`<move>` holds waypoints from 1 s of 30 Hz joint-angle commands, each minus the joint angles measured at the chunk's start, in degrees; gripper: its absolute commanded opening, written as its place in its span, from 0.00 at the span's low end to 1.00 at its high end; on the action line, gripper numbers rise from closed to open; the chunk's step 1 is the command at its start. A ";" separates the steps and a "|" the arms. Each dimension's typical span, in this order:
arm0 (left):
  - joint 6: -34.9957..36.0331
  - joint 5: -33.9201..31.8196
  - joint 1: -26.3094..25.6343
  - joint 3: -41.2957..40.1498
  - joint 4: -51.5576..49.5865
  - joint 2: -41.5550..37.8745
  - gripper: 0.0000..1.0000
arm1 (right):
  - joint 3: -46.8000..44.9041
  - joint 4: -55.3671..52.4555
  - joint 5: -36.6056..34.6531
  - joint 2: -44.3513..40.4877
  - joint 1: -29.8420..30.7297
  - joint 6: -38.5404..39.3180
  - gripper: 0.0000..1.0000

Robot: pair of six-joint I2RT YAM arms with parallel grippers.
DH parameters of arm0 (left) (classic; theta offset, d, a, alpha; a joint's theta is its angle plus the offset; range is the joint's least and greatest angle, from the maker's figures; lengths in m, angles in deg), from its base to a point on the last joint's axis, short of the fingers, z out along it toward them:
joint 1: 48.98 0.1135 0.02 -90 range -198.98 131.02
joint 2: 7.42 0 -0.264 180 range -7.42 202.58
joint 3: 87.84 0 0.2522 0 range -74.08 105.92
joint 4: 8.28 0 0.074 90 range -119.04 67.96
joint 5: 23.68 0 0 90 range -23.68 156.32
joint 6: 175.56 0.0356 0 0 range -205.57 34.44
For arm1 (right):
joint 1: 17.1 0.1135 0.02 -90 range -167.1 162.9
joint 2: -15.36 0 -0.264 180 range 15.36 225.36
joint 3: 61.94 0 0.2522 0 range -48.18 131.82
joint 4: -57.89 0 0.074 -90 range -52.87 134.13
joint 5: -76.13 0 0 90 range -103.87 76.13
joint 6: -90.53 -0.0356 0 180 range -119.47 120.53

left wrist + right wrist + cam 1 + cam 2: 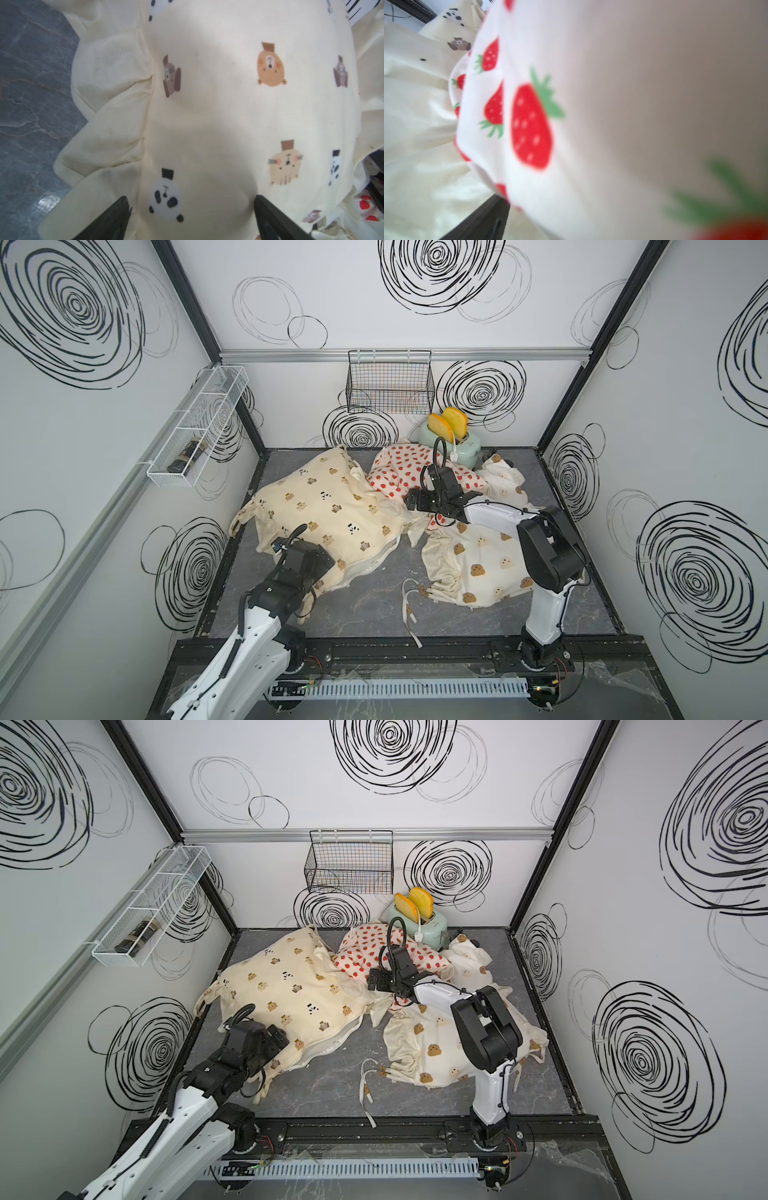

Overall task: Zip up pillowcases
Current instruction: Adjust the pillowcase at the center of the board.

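Three pillowcases on the grey counter (374,614), zips yet to be closed. Toward the rear-left corner and in to the centre: the cream pillowcase (316,506), printed with bears and pandas. At the rear centre, just in front of a mint toaster (469,448): the strawberry pillowcase (399,472), bunched. Down the right side toward the front edge: the bear-head pillowcase (486,560), ties (411,616) loose on bare counter.

Left tool (191,199) over the cream pillowcase's end nearest the front-left corner, fingers (112,220) wide apart in the left wrist view, with only printed cloth beneath. Right tool (411,502) low at the strawberry pillowcase's near-left edge, beside its border with the cream one. Strawberry cloth right up against the right wrist lens and just one dark finger (481,222) in sight, so impossible to tell whether parted or nipping fabric.

Deciding relation: a pale zip line (370,568) along the cream pillowcase's near edge, slanting from just beside the left tool out toward the counter's middle. Left arm clearly the nearer, so probably the one for that run. Slider too small to make out. No zip visible on the strawberry pillowcase, perhaps buried in folds by the right tool.
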 commanded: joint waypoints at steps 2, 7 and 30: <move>-4.55 -4.07 -1.44 0.58 -1.60 -1.83 0.96 | -2.39 -1.05 -2.39 -8.92 3.01 1.80 0.97; -3.78 -3.91 -1.47 0.95 -2.18 -2.68 0.96 | -4.63 -5.01 -2.21 -14.19 5.78 2.25 0.97; -15.61 -5.57 -20.74 -2.14 12.52 4.22 0.96 | -0.46 -2.64 -1.08 -3.89 13.39 3.65 0.79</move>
